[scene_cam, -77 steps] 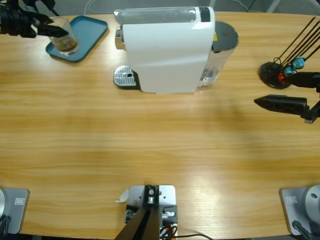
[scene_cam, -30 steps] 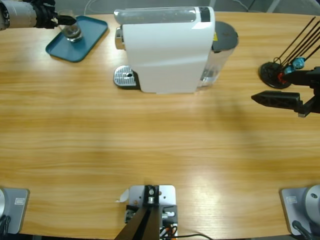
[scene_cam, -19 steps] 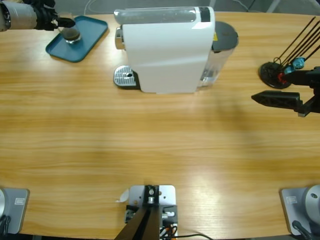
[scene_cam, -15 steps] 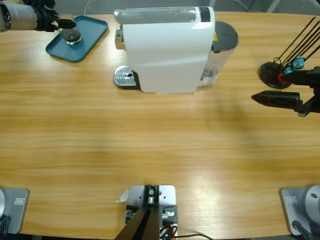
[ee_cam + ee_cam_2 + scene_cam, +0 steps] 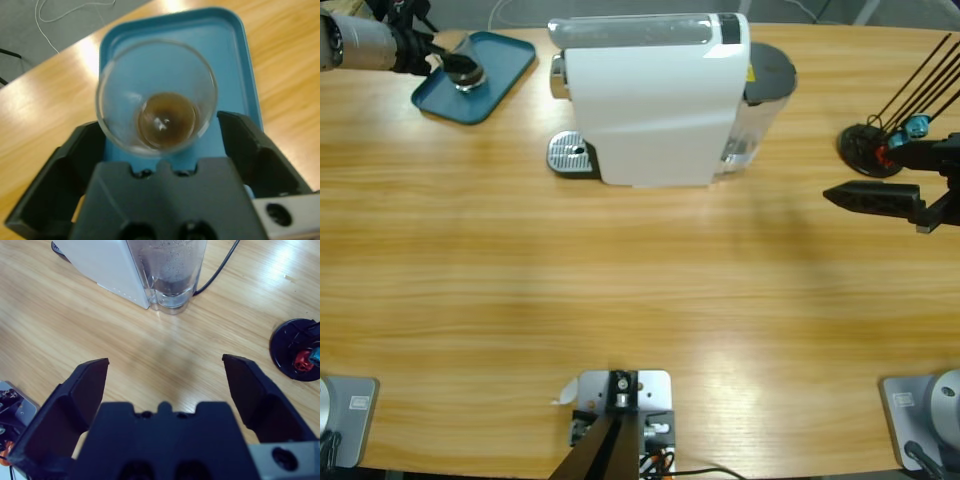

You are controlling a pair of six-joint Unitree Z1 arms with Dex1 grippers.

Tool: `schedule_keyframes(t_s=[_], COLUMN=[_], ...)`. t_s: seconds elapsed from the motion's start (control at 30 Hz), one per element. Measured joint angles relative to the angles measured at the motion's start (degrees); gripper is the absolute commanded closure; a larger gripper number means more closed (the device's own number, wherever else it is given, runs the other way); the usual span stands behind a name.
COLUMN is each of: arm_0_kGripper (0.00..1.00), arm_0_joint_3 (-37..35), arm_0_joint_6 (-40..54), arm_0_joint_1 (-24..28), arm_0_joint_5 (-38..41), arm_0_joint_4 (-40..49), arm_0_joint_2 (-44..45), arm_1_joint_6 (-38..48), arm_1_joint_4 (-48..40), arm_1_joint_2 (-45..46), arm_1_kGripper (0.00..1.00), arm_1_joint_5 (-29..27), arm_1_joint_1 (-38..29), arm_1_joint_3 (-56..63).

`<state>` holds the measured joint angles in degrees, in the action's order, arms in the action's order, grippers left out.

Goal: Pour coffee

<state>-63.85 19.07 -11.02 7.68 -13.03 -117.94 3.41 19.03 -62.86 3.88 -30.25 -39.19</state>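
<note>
Left end effector [image 5: 162, 150], upper left of the high view, brackets the clear glass [image 5: 157, 97] of coffee [image 5: 166, 120] over the teal tray [image 5: 240, 60] with jaws wide, not gripping; right end effector [image 5: 165, 385] open, far right.

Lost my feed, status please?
Left hand open around glass on blue tray. Coffee pooled inside. Right hand open, empty. Nothing in the way.

table [image 5: 620, 300]: wooden | on it: blue tray [image 5: 505, 62], white coffee machine [image 5: 650, 100], black stand [image 5: 868, 148]
</note>
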Motion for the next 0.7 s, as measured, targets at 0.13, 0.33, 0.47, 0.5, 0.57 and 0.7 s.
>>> schedule_keyframes(t_s=[0.13, 0.33, 0.47, 0.5, 0.57, 0.7], arm_0_kGripper=[0.004, 0.000, 0.000, 0.000, 0.000, 0.000], arm_0_joint_3=[2.78, 9.15, 12.45, 12.61, 12.83, 13.12], arm_0_joint_6=[0.00, -0.60, -3.70, -4.42, -6.03, -7.72], arm_0_joint_1=[0.00, -0.04, -2.58, -3.49, -4.97, -7.77], arm_0_joint_5=[-0.01, -0.55, -1.20, -1.20, -0.70, 5.80], arm_0_joint_4=[0.00, 0.00, 3.51, 5.92, 11.82, 23.75], arm_0_joint_2=[3.51, 19.00, 30.74, 33.11, 37.52, 42.08], arm_1_joint_6=[0.00, 0.00, 0.00, 0.00, 0.00, 0.00], arm_1_joint_4=[0.00, 0.00, 0.49, 0.78, 1.28, 1.58], arm_1_joint_2=[0.03, 0.48, 1.87, 2.34, 3.20, 3.88], arm_1_kGripper=[0.000, 0.000, 0.000, 0.000, 0.000, 0.000], arm_1_joint_5=[-0.18, -0.80, -1.09, -1.09, -1.09, -1.09], arm_1_joint_1=[0.00, 0.00, 0.01, 0.01, 0.01, 0.01], arm_1_joint_3=[0.06, 0.09, 0.08, 0.07, 0.05, 0.05])
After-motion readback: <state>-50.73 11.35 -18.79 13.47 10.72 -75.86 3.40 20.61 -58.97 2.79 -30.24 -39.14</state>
